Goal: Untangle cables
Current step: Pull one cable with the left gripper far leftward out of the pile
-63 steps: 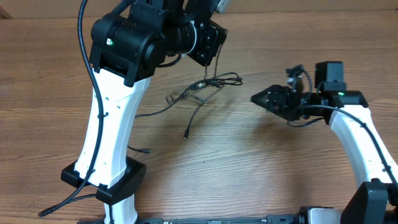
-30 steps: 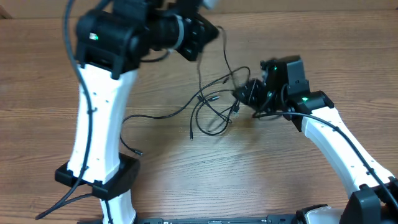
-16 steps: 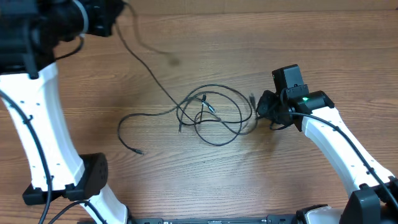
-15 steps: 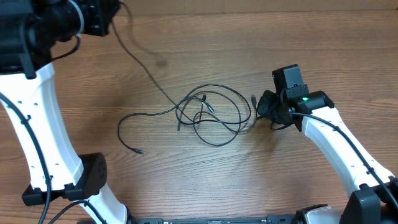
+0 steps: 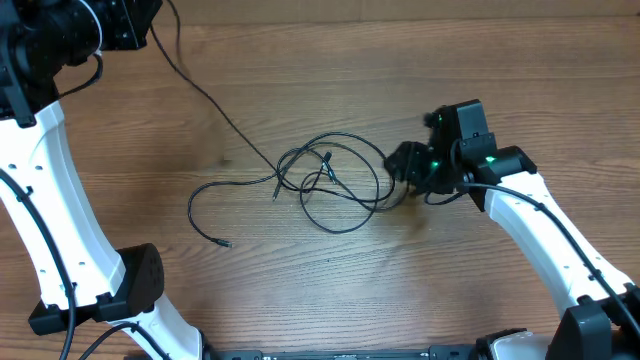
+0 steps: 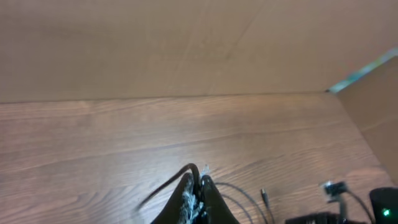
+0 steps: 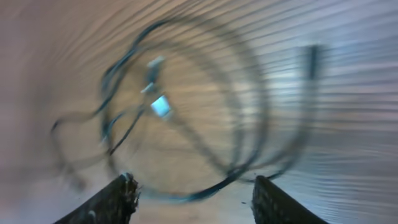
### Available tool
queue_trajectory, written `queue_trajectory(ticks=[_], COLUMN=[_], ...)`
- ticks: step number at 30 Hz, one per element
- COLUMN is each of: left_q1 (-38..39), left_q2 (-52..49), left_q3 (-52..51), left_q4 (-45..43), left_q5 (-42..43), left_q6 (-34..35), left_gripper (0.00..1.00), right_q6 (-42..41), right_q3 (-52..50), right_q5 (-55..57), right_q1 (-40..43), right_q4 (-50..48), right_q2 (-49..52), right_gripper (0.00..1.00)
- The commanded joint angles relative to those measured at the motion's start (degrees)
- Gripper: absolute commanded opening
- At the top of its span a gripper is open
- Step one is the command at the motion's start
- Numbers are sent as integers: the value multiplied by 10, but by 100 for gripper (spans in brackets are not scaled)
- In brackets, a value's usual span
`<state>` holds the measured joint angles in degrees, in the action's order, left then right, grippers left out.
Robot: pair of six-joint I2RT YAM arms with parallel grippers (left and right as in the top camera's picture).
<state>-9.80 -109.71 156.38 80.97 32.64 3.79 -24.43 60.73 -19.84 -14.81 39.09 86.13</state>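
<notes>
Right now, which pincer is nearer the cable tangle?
Right. Right pincer is at the tangle's right edge; left pincer is far off top-left, shut on a cable leading from it.

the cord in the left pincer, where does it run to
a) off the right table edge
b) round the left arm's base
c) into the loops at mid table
c: the cord leaves the shut left pincer at the far left and slants down into the tangle of loops in the centre.
</notes>
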Motion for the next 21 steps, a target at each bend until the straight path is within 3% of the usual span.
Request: queue_trajectory(ticks=[1,6,8,13,21], left_q1=[-3,-4,-4,-21,-93], left_q2=[17,31,36,56,79], left_q3=[10,10,10,10,10], left_q4=[-33,-97,-115,-151,-272], left_q5=[20,15,12,-32,-10], left_q6=[56,123,137,202,350], left_gripper=[4,4,4,4,4], right_q6=[106,202,205,205,204], right_q3=[3,-2,-7,-8,-8], right_q5=[-117,-76,-39,-18,0], right_q1=[-23,-57,-64,-68,-68], right_q4=[0,9,9,9,2], right_q2=[-2,-1,-1,7,8], right_gripper=[59,69,74,74,74])
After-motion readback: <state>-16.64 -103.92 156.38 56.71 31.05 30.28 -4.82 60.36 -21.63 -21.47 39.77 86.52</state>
